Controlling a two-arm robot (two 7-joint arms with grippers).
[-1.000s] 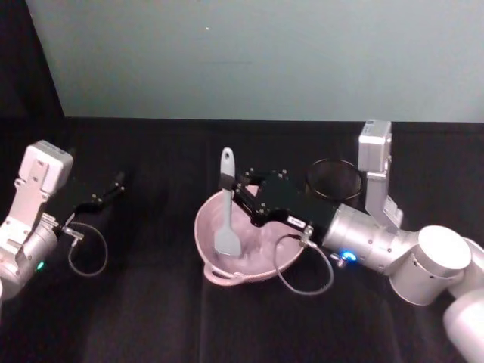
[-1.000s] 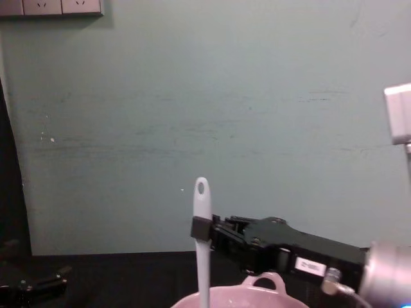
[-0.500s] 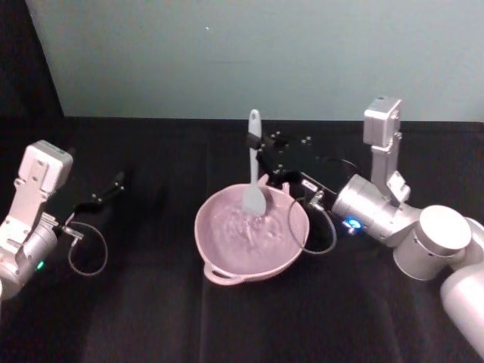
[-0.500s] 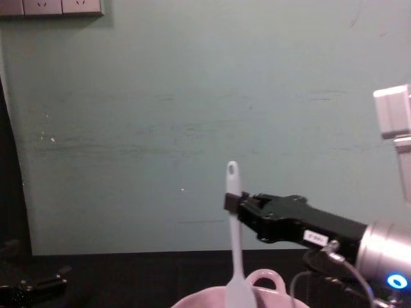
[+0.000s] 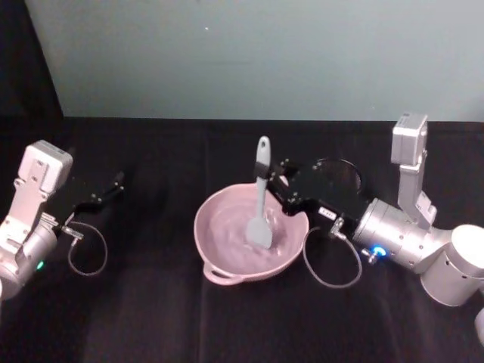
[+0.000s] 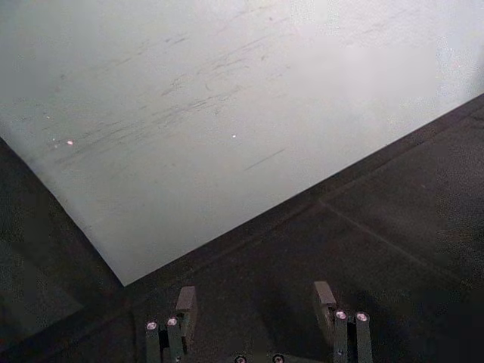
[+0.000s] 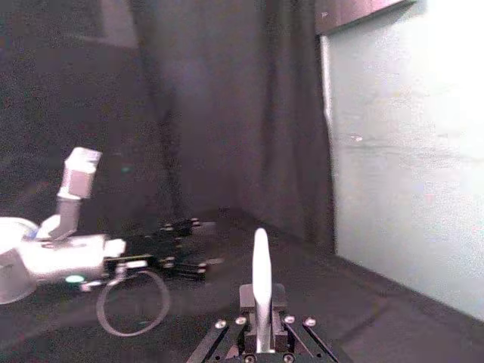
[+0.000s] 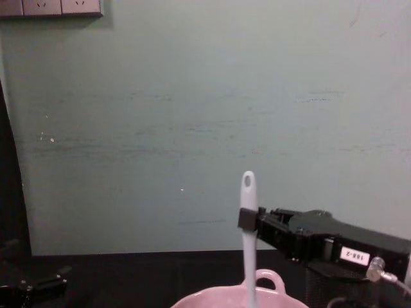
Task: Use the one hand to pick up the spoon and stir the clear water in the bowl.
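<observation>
One spoon (image 5: 262, 198) standing in bowl (image 5: 209, 218) | right gripper (image 5: 268, 181) pinching its upper handle | left gripper (image 5: 113, 186) spread, parked

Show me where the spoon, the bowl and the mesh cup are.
spoon (image 5: 262, 193), head view, mid handle.
bowl (image 5: 198, 226), head view, left rim.
mesh cup (image 5: 348, 175), head view, inner wall.

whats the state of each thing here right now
spoon: upright, gripped at the handle, head down in the bowl
bowl: upright, spoon's head inside it
right claw: shut on the spoon, at the bowl's far rim
left claw: open, empty, off to the left
mesh cup: upright, partly hidden behind the right claw
</observation>
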